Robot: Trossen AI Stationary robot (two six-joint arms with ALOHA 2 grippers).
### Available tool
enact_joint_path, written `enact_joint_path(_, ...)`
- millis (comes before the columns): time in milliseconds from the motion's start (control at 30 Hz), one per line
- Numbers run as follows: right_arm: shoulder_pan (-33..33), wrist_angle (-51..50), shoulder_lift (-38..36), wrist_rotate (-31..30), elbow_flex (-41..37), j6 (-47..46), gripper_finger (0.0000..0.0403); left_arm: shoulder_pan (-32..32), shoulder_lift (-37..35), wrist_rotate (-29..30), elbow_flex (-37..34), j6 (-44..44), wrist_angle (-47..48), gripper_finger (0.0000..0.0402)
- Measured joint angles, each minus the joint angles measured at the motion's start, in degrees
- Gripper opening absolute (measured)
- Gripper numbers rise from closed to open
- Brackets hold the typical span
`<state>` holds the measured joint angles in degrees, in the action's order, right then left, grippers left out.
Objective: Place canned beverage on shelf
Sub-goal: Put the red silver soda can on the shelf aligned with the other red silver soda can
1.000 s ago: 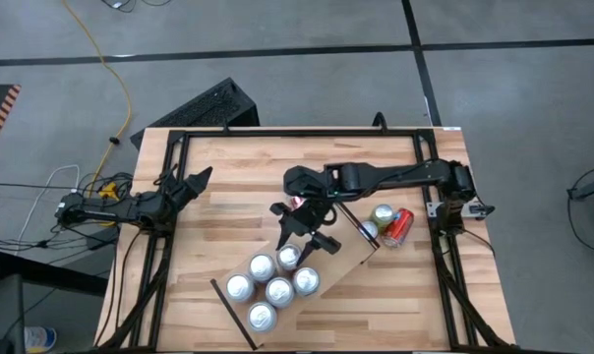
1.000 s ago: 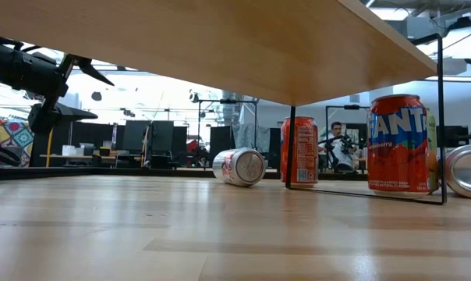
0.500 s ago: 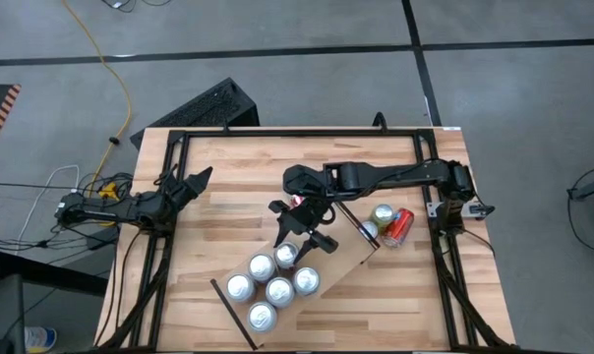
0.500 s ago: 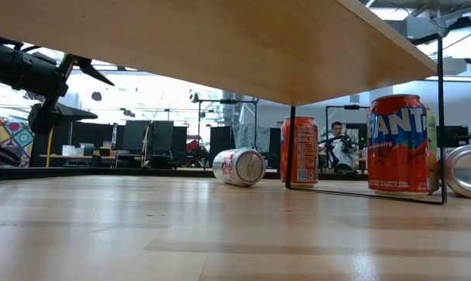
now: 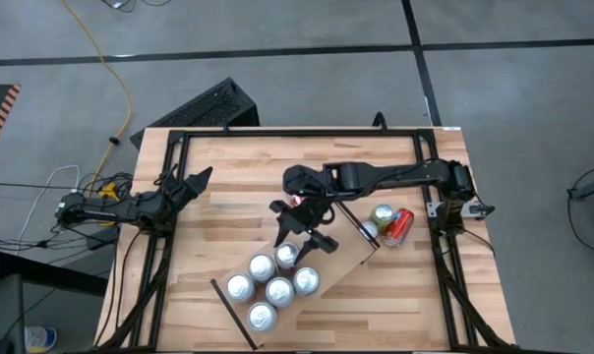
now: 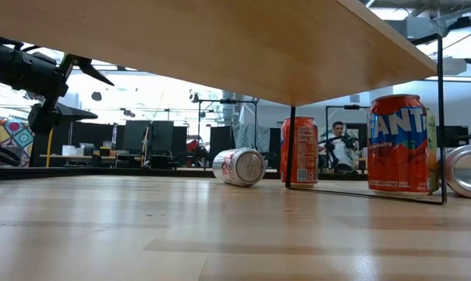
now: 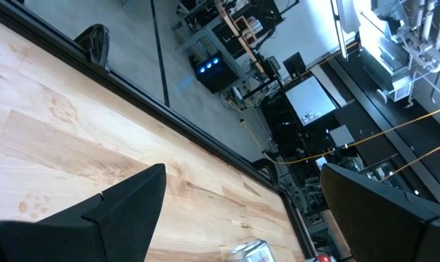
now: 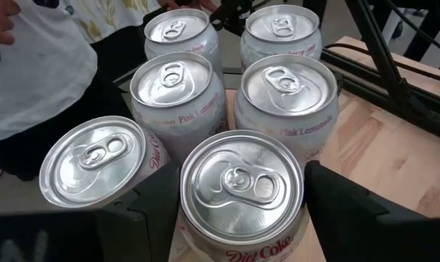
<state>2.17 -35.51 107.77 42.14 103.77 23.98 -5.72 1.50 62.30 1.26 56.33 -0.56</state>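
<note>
**Six cans shelved, a few left on the surface**

Far left: left pincer [image 5: 194,183] parked over the surface [image 5: 238,202], fingers spread, holding nothing, well apart from the work.

Centre: shelf [image 5: 338,252] lying askew, a pale plain-wood board with thin black strips at its short ends, raised on thin black wire legs as seen in the low view. On its left part, six cans [image 5: 262,266] upright in a tight cluster, touching or nearly so. Bare board to the right of them, judged room for about four more.

Over the cluster: right pincer [image 5: 293,248] open, one dark finger on each side of the Diet Coke can [image 8: 242,185], close to its wall but gripping nothing as far as can be told. Can standing on the shelf on its own. This placement judged all but finished, with only the withdrawal left.

Right: at least three cans off the shelf, just beside its right end. One silver can [image 5: 383,214] upright, one red can [image 5: 398,226] on its side. In the low view, an orange Fanta can [image 6: 398,144] upright and a silver one [image 6: 239,166] lying down.

Materials: smooth thin aluminium cylinders, shiny concentric lids with pull tabs, glossy printed walls. Rolling likely for those lying down. Surface of striped butcher-block, matte and hard.
</note>
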Motion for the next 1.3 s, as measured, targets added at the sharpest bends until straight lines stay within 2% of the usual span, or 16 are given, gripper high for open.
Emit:
enact_joint_path(700, 0.12, -2.41, -0.91, -0.23, 0.23, 1.71, 0.0264, 0.0, 0.0, -0.04, -0.01, 0.01, 0.0, 0.0351)
enact_joint_path(1000, 0.47, -4.55, -1.31, -1.42, 2.3, 1.98, 0.0314, 0.0, 0.0, 0.5, -0.01, -0.65, 0.04, 0.0351)
enact_joint_path(1100, 0.47, -2.93, -1.31, -3.58, 2.42, 2.88, 0.0326, 0.0, 0.0, 0.5, -0.01, -0.64, 0.04, 0.0351)
enact_joint_path(1300, -2.17, -9.33, -2.74, -5.39, 10.55, 6.1, 0.0327, 0.0, 0.0, 0.55, -0.01, -0.3, 0.04, 0.0351)
